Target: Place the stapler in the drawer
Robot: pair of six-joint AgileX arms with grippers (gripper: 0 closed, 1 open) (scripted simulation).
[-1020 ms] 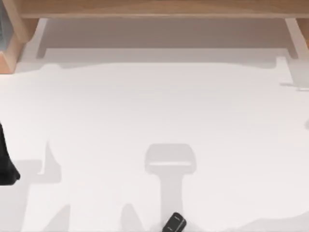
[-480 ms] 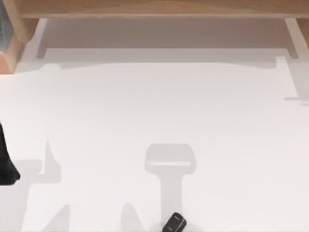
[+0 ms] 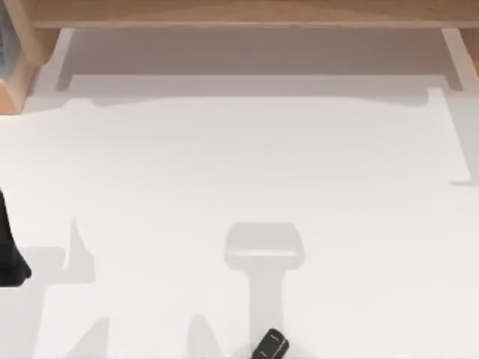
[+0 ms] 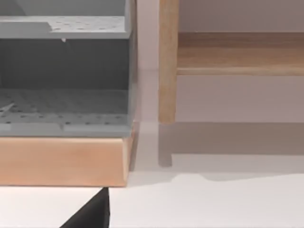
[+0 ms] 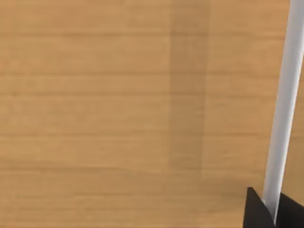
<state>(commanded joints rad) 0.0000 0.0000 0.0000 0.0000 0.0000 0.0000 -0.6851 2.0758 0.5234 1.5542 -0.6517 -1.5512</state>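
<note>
- Stapler point(image 3: 271, 345) small and black with a pale mark on top, lying tilted at the bottom edge of the top view, a little right of centre, its lower end cut off by the frame.
- Resting on the white table point(image 3: 239, 172), nothing touching it; soft grey shadows on the surface just above and to its left.
- Well apart, at the left edge of the top view about two thirds down: a black flared part of the left arm point(image 3: 9, 250), mostly cut off by the frame; cannot tell how its gripper stands.
- Along the top of the top view: a pale wooden shelf point(image 3: 239, 13) spanning the width, with white surface in shade beneath it.
- Upper left corner of the top view: a wooden box corner point(image 3: 16, 82) with a grey insert.
- Left wrist view: a grey perforated tray unit point(image 4: 64, 71) seated in a wooden base point(image 4: 61, 161), an upright wooden post point(image 4: 167, 61) beside it; a black wedge point(image 4: 92, 213) at the bottom edge, too little of it to identify.
- Right wrist view: close on a wooden panel point(image 5: 118, 114) with a white vertical bar point(image 5: 284, 109) at the right.
- Right gripper point(image 5: 274, 209): two dark tips at the lower right of that view, one either side of the bar, closed narrowly on it.
- Drawer itself not made out for certain.
</note>
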